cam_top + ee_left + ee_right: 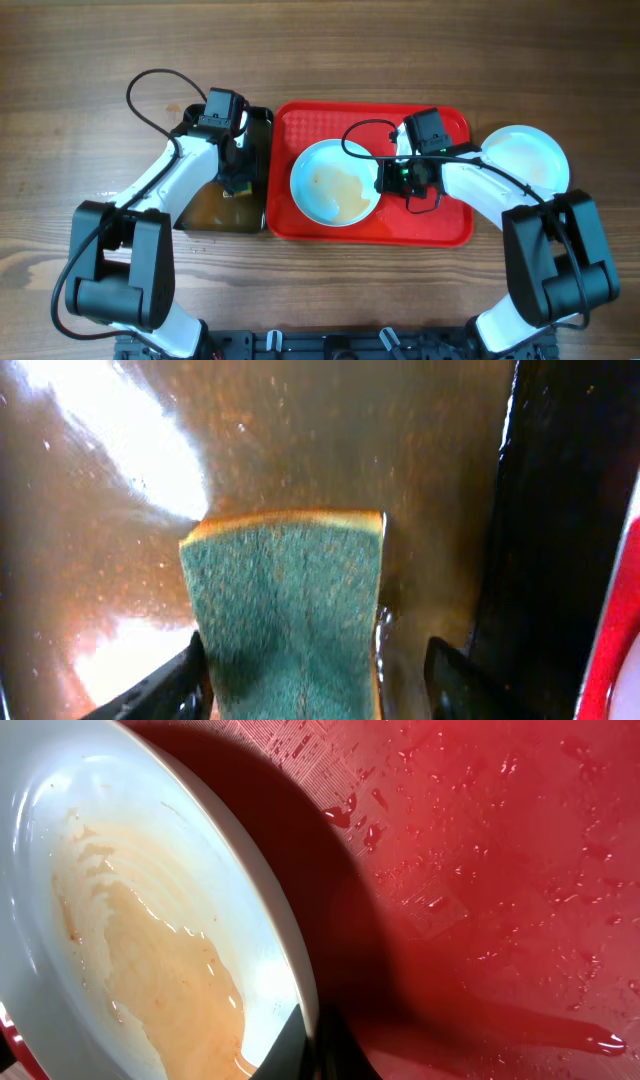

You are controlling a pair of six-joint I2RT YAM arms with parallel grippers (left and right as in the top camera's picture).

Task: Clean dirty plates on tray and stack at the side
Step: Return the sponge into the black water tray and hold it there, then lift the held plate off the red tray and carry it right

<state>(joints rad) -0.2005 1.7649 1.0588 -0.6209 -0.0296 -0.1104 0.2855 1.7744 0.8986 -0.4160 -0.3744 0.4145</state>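
Overhead, the red tray (455, 225) lies in the middle of the wooden table (80, 60), and one plate (336, 183) sits on its left half, a watery orange-brown smear spread across its bowl. The right claw (388, 180) is at that plate's edge nearest the tray's centre. From the right wrist, the right claw (318, 1045) is clenched on the rim of the plate (150, 920), one dark finger on each side of the thin white edge. The gripped side appears lifted, since it casts a broad shadow on the tray's textured floor (480, 870), which is dotted with water drops. A second plate (522, 158) rests on the table just off the tray's right end, partly covered by the right arm. It looks mostly white with a faint orange tint; whether more lie under it I cannot tell. Touching the tray's left side is a black tub (262, 120) holding brown water (205, 205), and the left claw (238, 180) reaches down into it. From the left wrist, the left claw (310, 675) is open around a sponge (285, 610) with a green scouring face and a yellow layer, lying between its two fingers (160, 685) just above or at the murky water, with the tub's black wall (560, 510) on the tray side.
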